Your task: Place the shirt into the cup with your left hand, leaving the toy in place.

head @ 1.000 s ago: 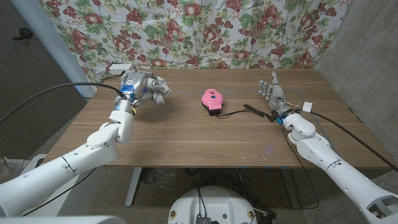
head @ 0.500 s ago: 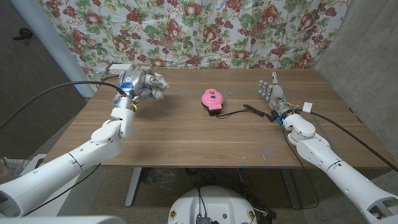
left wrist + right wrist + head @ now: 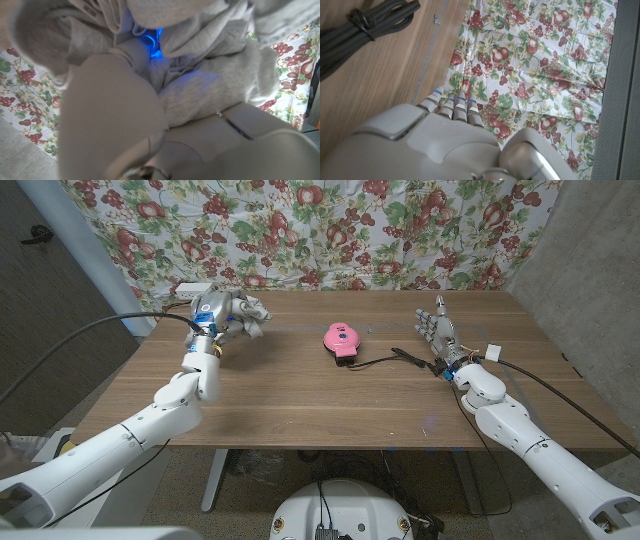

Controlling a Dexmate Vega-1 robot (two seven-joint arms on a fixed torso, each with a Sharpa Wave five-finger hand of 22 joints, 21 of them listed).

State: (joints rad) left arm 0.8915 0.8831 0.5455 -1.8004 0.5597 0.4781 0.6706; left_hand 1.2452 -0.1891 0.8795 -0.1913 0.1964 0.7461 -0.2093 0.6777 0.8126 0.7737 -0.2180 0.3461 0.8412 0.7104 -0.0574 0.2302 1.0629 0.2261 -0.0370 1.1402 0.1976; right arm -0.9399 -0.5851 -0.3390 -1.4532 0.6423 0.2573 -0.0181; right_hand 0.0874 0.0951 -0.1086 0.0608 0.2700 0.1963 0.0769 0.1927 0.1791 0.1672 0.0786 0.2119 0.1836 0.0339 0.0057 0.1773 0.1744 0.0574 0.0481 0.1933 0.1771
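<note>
My left hand (image 3: 213, 311) is at the table's far left, gripping a bunched grey shirt (image 3: 247, 311). In the left wrist view the shirt (image 3: 200, 75) is pressed against my fingers (image 3: 115, 105), with a blue glow in its folds. I cannot make out a cup; the shirt and hand cover that spot. The pink toy (image 3: 338, 337) lies near the table's middle, apart from both hands. My right hand (image 3: 439, 338) stands on its edge at the right, fingers pointing forward and holding nothing. In the right wrist view its fingertips (image 3: 454, 102) point toward the flowered cloth.
A black cable (image 3: 385, 359) runs from the toy toward my right hand and shows bundled in the right wrist view (image 3: 365, 25). A white box (image 3: 192, 287) sits at the far left edge. A flowered curtain (image 3: 330, 230) hangs behind the table.
My left hand has carried the shirt a little farther back on the table. The toy and my right hand have not moved.
</note>
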